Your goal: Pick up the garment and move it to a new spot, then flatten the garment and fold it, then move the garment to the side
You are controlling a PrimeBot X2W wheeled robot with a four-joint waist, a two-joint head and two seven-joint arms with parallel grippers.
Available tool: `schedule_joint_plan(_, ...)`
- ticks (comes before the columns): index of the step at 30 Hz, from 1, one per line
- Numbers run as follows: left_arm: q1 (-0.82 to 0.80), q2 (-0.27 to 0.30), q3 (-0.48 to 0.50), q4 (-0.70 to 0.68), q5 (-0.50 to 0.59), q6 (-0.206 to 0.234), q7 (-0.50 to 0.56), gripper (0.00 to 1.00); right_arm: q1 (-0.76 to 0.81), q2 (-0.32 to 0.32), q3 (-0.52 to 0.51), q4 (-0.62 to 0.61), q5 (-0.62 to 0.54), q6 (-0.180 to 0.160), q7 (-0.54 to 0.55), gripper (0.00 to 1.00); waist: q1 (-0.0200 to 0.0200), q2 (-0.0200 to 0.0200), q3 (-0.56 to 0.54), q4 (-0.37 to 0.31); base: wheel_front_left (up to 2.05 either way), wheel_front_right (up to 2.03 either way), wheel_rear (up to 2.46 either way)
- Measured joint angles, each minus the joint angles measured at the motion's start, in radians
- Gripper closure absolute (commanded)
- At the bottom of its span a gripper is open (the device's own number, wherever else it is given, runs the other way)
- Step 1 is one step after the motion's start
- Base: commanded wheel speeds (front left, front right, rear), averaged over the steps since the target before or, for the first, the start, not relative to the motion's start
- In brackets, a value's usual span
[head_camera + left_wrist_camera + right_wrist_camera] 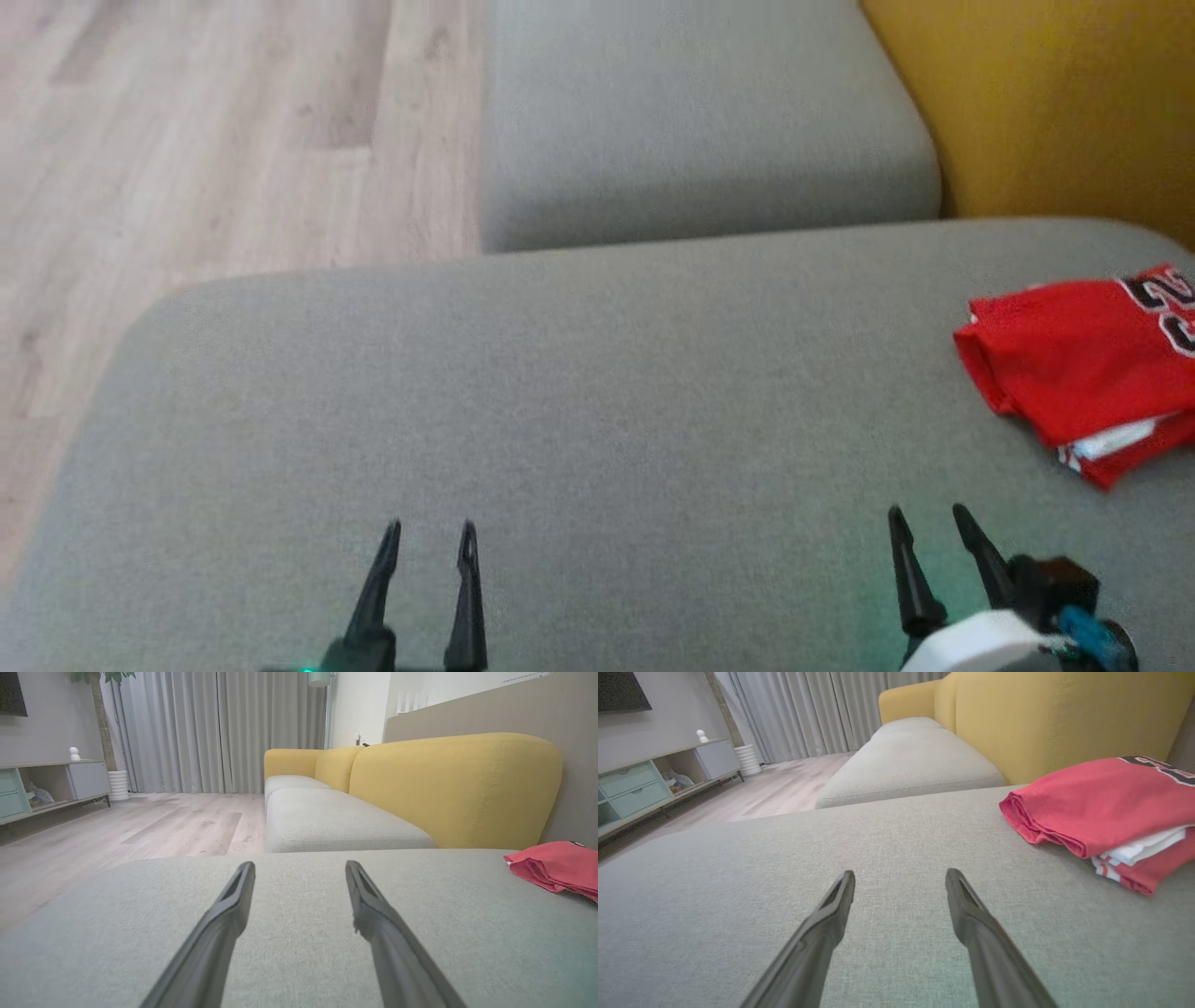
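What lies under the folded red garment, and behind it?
The red garment rests on the grey seat cushion; the yellow backrest stands behind. Anything beneath its folds is covered.

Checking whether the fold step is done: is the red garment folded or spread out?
Folded. The red garment lies as a compact stack on the grey cushion, with layered edges and white trim showing at its side.

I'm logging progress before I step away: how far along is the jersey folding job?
Done, it seems: the red jersey lies folded at the right edge of the grey sofa cushion, near the yellow backrest. In hand: nothing; the left gripper and right gripper are both open and empty. Left: probably nothing, though white trim pokes out of the fold.
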Motion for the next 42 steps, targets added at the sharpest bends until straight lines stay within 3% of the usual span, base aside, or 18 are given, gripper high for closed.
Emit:
schedule_joint_plan(10, 0.073, 0.001, 0.027, 0.0, 0.003, 0.011, 0.0, 0.0, 0.156, 0.021, -0.041, -0.157, -0.05, 0.0, -0.001, 0.0, 0.0001, 0.0, -0.079, 0.046, 0.0, 0.0, 0.0)
schedule_joint_plan(28, 0.073, 0.001, 0.029, 0.014, 0.003, 0.019, 0.0, 0.0, 0.181, 0.022, -0.028, -0.199, -0.041, 0.0, -0.001, 0.0, 0.0003, 0.0, -0.093, 0.038, 0.0, 0.0, 0.0)
schedule_joint_plan(29, 0.073, 0.001, 0.027, 0.027, 0.025, 0.022, 0.0, 1.0, 0.181, 0.022, -0.028, -0.199, -0.04, 0.0, -0.001, 1.0, 0.0003, 0.0, -0.093, 0.038, 0.0, 0.0, 0.0)
schedule_joint_plan(35, 0.086, 0.01, 0.033, 0.081, 0.026, 0.018, 0.002, 1.0, 0.218, 0.022, -0.028, -0.115, -0.04, 0.0, 0.002, 1.0, 0.0003, 0.0, -0.092, 0.038, 0.0, 0.0, 0.0)
schedule_joint_plan(42, 0.088, 0.013, 0.044, 0.091, -0.057, 0.007, 0.019, 1.0, 0.228, 0.022, -0.034, -0.112, 0.04, 0.0, 0.02, 1.0, 0.0004, 0.0, -0.078, 0.035, 0.0, 0.0, 0.0)
